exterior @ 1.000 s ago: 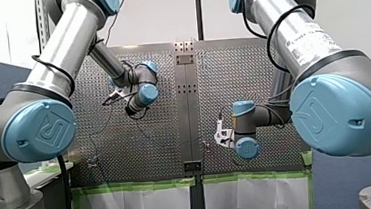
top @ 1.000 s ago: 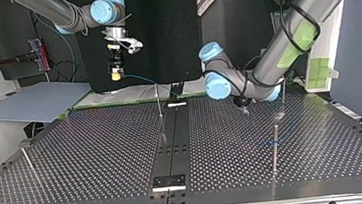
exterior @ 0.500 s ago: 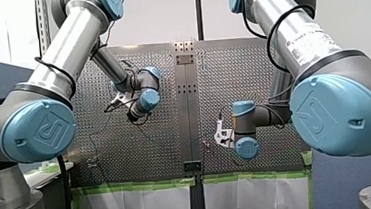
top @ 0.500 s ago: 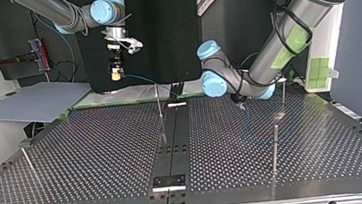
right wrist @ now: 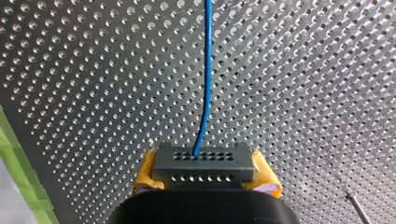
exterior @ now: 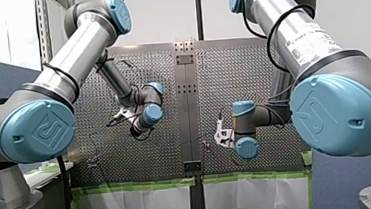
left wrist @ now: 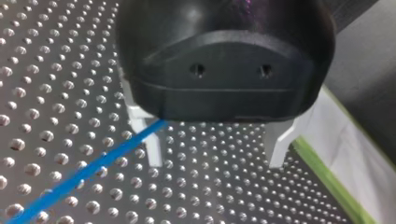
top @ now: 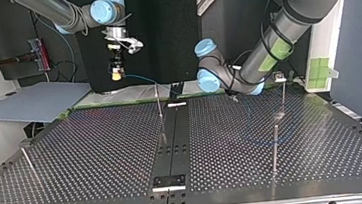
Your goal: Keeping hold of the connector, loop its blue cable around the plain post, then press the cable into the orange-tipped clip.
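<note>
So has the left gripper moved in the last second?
Yes. In the top view my left gripper has drawn leftward, toward the dark centre strip and the far edge, away from the thin post.

Not much is legible. Front view: the left shoulder cap (exterior: 36,131), the big blue one on my left arm, carries an embossed square logo with stylised letters that look like "UR". The right shoulder cap (exterior: 341,115) on my right arm has the same embossed logo. The silver tube (exterior: 287,23) of my right arm has a line of small dark print (exterior: 310,38) running along it, too small to read letter by letter. Top view: nothing legible. Right wrist view: no readable marking on the connector (right wrist: 204,167). Left wrist view: none either.
</note>
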Controlling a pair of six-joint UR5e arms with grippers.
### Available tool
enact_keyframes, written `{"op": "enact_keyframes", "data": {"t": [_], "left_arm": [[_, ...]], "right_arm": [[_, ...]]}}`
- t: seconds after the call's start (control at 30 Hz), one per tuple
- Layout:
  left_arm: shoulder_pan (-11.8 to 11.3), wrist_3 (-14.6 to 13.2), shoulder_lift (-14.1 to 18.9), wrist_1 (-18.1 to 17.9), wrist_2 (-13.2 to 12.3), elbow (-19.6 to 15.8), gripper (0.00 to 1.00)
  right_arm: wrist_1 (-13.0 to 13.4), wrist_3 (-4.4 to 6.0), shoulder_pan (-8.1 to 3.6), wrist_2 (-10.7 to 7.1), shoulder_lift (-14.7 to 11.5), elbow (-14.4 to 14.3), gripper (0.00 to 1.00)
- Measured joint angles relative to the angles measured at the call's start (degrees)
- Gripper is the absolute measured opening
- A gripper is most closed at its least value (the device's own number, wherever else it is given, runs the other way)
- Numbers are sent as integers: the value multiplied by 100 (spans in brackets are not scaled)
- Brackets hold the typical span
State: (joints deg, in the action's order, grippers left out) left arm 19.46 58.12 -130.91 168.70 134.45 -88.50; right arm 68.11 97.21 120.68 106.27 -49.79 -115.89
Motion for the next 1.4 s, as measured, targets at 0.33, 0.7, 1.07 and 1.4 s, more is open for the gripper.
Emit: {"op": "enact_keyframes", "data": {"t": [0.33, 0.7, 1.07, 1.4], "left_arm": [[76, 527, -105, -115, -494, 3, 100], [277, 1126, -554, -26, -1090, 110, 100], [401, 1785, -580, -48, -1750, 116, 100], [560, 2329, -580, -117, -2293, 114, 100]], "right_arm": [[-24, 1, 20, -10, 0, 0, 0], [-35, 10, 20, -26, 0, 0, 0], [-94, 1, -4, -52, 0, 0, 0], [-270, -40, -61, -187, 0, 2, 0]]}}
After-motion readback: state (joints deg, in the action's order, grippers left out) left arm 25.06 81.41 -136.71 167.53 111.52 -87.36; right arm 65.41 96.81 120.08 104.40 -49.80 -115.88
